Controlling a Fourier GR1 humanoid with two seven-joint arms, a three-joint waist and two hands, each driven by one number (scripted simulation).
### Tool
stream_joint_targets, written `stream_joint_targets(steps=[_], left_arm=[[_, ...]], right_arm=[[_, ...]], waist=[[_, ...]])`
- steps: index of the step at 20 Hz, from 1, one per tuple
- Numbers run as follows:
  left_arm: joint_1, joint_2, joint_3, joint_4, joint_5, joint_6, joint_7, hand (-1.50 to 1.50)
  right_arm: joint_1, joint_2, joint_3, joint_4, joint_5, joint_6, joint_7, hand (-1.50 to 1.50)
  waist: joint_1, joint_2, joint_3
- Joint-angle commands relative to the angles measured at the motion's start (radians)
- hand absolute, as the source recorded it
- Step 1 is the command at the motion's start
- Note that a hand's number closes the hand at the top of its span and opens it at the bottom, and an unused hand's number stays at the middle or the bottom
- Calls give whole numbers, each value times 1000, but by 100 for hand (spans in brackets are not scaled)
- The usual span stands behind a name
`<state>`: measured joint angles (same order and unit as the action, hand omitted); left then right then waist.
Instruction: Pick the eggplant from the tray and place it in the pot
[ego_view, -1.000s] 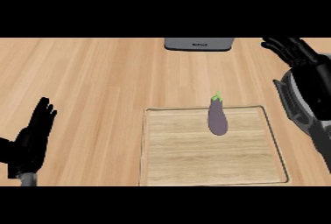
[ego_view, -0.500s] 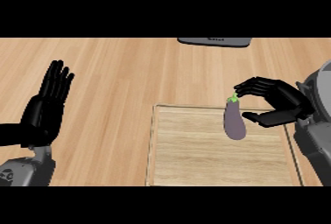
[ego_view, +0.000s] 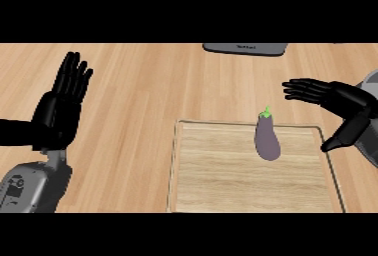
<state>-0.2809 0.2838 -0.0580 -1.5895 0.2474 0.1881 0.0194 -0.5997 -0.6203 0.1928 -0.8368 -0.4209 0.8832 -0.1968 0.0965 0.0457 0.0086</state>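
Observation:
A purple eggplant (ego_view: 267, 139) with a green stem lies on the wooden tray (ego_view: 221, 185), its stem pointing to the tray's far edge. My right hand (ego_view: 336, 100) hovers just right of the eggplant, fingers spread toward it and thumb hanging down; it is open and apart from the eggplant. My left hand (ego_view: 60, 107) stands open at the left, fingers up, resting. A grey pot (ego_view: 245, 48) shows only partly at the top edge.
The wooden counter (ego_view: 148, 80) spreads between the tray and the pot. My grey left forearm (ego_view: 29, 187) fills the lower left corner.
The view has shifted, so the tray and eggplant sit slightly more to the right. My right hand came down from the top right corner to beside the eggplant, then opened wider.

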Motion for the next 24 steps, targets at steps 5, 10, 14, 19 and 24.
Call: stream_joint_targets(steps=[5, 10, 14, 19, 24], left_arm=[[-56, -8, 8, 48, 3, -6, 1, 0], [-46, -22, -9, 77, -26, 6, -13, 0], [-76, -16, 11, 103, -16, -6, -15, 0], [-70, -15, 30, 100, 4, -17, -17, 0], [-61, -28, 14, 70, -16, 17, 27, 0]], right_arm=[[-155, -24, 125, 58, 165, 229, -62, -150], [-240, 3, 169, 112, 210, 259, -64, -150], [-274, 61, 212, 158, 246, 249, -64, -150], [-269, 94, 277, 175, 304, 259, -95, -150], [-269, 84, 317, 170, 342, 282, -158, -150]], waist=[[5, -4, -2], [1, -7, -3], [-6, -7, -4], [-19, -12, -4], [-35, -22, -4]])
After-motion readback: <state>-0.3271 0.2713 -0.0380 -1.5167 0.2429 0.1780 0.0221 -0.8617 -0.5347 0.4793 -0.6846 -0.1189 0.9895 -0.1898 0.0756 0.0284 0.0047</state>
